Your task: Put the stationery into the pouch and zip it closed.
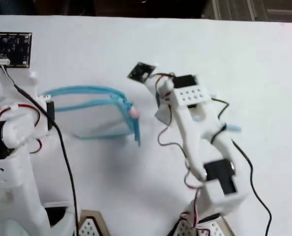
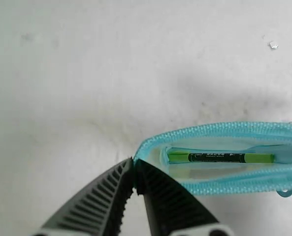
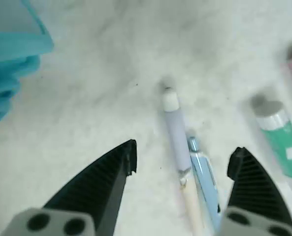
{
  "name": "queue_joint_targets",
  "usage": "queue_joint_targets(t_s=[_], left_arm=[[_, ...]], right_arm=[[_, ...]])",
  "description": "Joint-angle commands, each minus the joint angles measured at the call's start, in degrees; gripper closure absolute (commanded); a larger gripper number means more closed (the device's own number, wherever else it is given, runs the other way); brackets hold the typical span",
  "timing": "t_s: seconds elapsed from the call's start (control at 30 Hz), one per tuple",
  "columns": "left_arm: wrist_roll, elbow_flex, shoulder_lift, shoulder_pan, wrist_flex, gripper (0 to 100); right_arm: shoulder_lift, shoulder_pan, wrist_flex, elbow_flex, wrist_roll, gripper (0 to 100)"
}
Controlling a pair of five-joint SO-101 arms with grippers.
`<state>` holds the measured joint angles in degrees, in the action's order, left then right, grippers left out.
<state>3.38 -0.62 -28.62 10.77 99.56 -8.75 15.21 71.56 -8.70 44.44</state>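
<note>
Turquoise-zipped pouch [image 2: 219, 129] is gripped at one end by the left pincer [image 2: 134, 166], a green pen [image 2: 219, 158] inside; beside the pouch, two pens [image 3: 177, 140] are straddled by the open right pincer [image 3: 184, 153].

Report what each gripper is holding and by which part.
The left gripper is shut on the pouch, pinching its end corner where the zipper tapes meet. The right gripper is open above the pens, holding nothing.

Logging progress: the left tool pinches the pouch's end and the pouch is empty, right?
Not empty: the left wrist view shows a green pen inside the open pouch. The left tool does pinch the pouch's end.
</note>
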Motion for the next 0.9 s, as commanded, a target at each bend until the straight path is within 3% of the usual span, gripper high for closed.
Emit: queue_joint_targets(t_s=[0.0,0.3,0.5,0.6,0.87], left_arm=[[0.18,3.96,4.7,-0.92,0.18,98],[0.18,4.04,4.7,-0.92,0.18,98],[0.09,4.13,4.7,-0.92,0.18,98],[0.18,4.13,4.7,-0.92,0.18,98],[0.26,4.04,4.7,-0.92,0.18,98]], right_arm=[[-5.32,0.66,-4.26,0.79,0.53,69.7],[-15.08,1.01,-10.24,0.88,6.77,71.4],[-15.96,0.31,-9.98,2.37,6.59,99.4],[-14.99,-1.1,-8.57,4.66,6.51,94.8],[-0.31,-1.1,-1.98,6.33,-2.11,98.1]])
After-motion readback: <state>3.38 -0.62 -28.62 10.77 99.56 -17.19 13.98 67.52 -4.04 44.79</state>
